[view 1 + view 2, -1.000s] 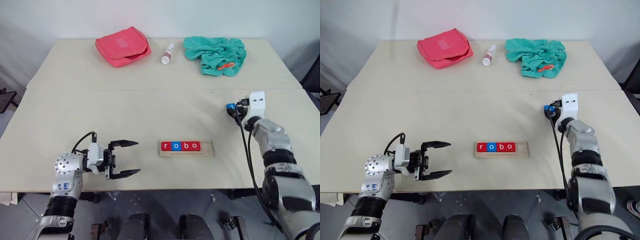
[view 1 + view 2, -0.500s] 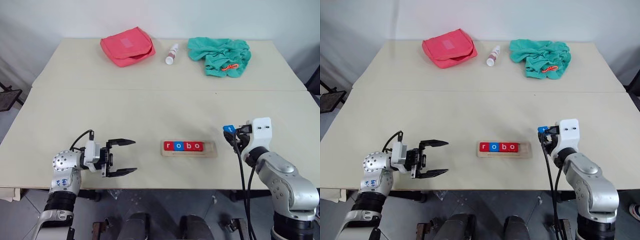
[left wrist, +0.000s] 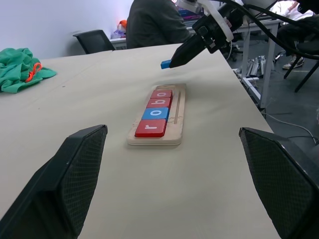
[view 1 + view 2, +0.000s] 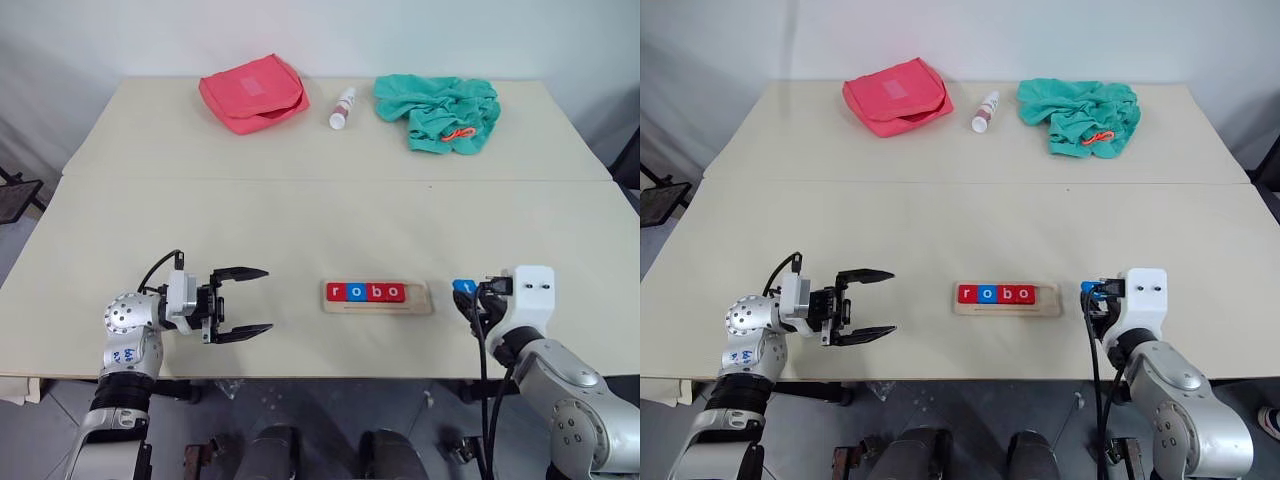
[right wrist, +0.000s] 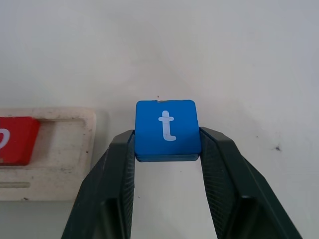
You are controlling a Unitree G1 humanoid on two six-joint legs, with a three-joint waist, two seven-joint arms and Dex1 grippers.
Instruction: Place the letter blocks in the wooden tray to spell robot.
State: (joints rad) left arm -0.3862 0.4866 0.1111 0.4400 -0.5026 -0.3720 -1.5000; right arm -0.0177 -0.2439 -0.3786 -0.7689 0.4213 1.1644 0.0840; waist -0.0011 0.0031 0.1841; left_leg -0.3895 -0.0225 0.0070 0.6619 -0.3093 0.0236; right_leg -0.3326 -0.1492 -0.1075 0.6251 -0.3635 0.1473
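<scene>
The wooden tray lies near the table's front edge and holds several letter blocks reading r, o, b, o, with its right end bare. Just right of the tray, my right gripper is shut on a blue block with a white t, held a little above the table. In the left wrist view the same blue t block hangs beyond the tray's far end. My left gripper stands open left of the tray, pointing toward it, with nothing between its fingers.
At the table's far edge lie a pink pouch, a small white bottle and a crumpled teal cloth. A seam crosses the tabletop. In the left wrist view a seated person and chairs show beyond the table.
My right arm has drawn back toward the front edge with the blue t block, ending just right of the tray. The left gripper has stayed in place, open.
</scene>
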